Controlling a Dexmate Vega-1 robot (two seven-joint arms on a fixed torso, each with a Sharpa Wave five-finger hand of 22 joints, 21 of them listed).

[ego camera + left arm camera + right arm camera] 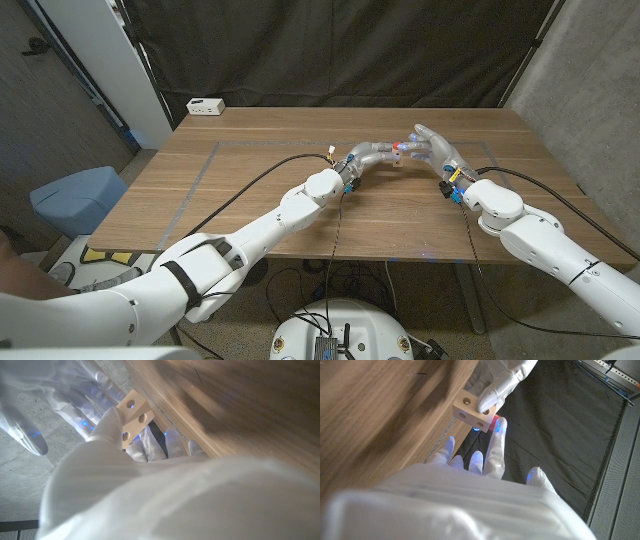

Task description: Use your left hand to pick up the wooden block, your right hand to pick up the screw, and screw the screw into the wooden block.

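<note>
Above the middle of the wooden table (250, 190), toward its far side, the two robot hands meet in the air. The left hand (372, 157) pinches a pale wooden block (133, 416) between its fingertips; the left wrist view shows three round holes on one face of the block. The right hand (432, 147) reaches up against the block from the other side with its fingers mostly extended, and in the right wrist view a small red piece, seemingly the screw (495, 424), sits beside the tip of one extended finger at the right end of the block, touching or nearly touching it. Whether the screw has entered a hole I cannot tell. A white power strip (205, 106) lies at the far left corner of the table, well apart from both hands.
</note>
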